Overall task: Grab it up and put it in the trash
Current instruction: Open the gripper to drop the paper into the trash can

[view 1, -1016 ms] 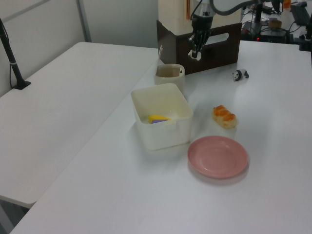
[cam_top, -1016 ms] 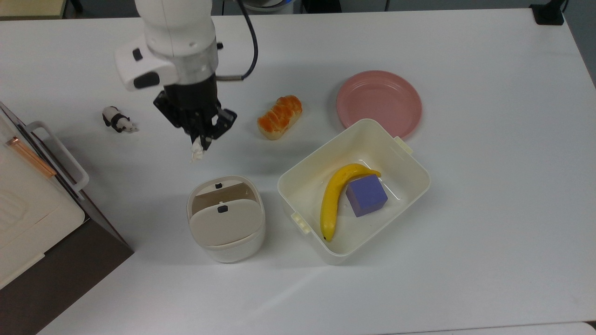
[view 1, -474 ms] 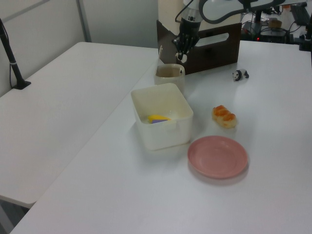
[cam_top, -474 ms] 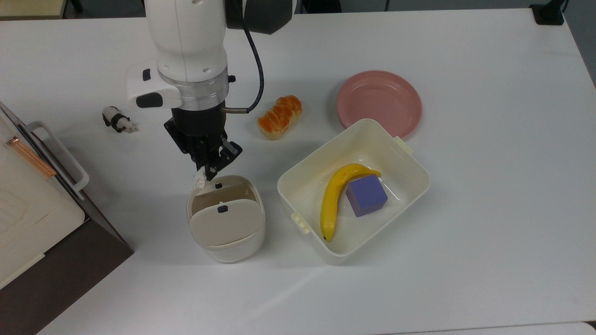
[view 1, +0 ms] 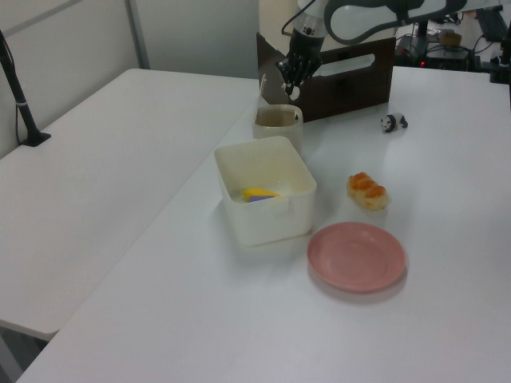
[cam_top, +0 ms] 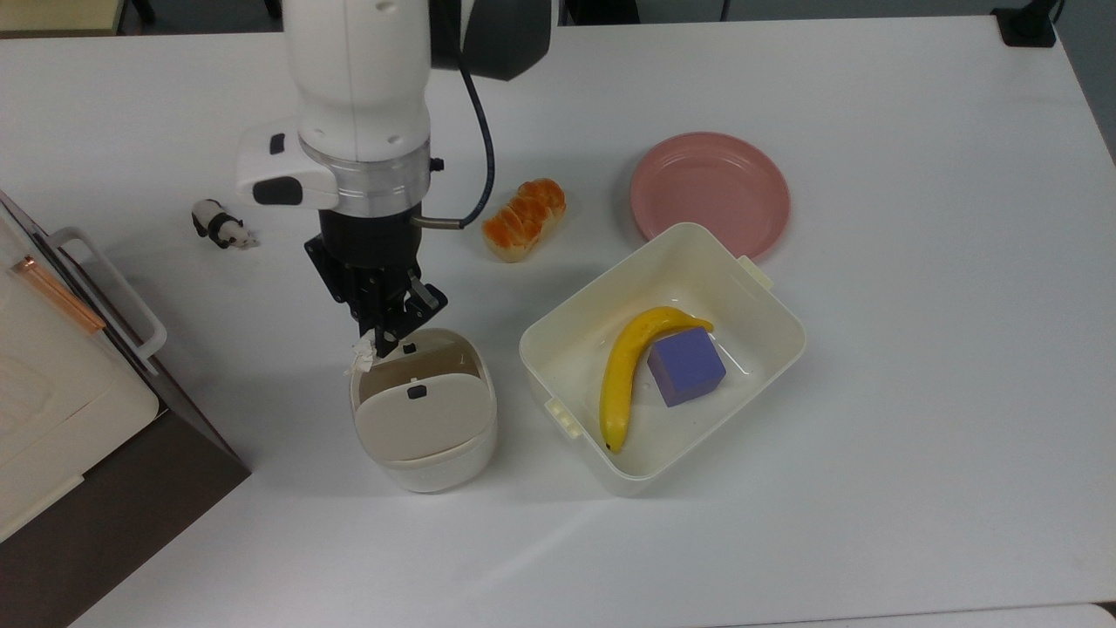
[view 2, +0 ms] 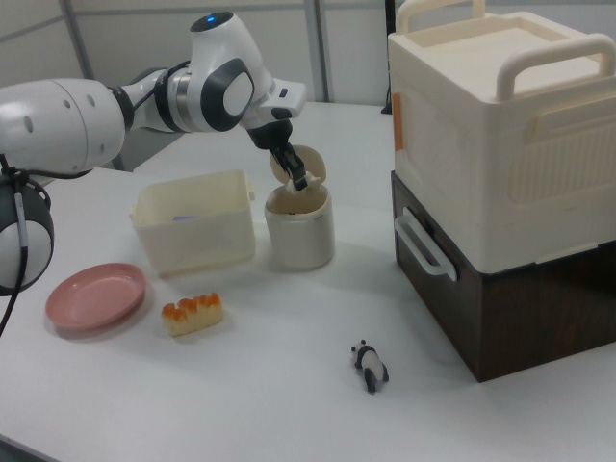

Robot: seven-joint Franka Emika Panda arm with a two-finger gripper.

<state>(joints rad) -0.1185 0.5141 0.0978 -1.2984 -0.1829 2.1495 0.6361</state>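
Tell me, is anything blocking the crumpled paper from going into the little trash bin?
Nothing visible is. The gripper holds the paper wad at the far rim of the trash bin. In the top view the flap lid looks tilted, leaving a dark gap just beside the paper. The tub stands apart, at the top view's right.

Top view: overhead, looking down at white table (cam_top: 872, 436). Left view: far, elevated, oblique. Right view: nearer, lower, opposite side. Trash bin (cam_top: 424, 410) (view 1: 278, 122) (view 2: 299, 229) shared by all.

one panda (cam_top: 221, 226), one banana (cam_top: 626, 370), one plate (cam_top: 711, 193), one bin (cam_top: 423, 410)
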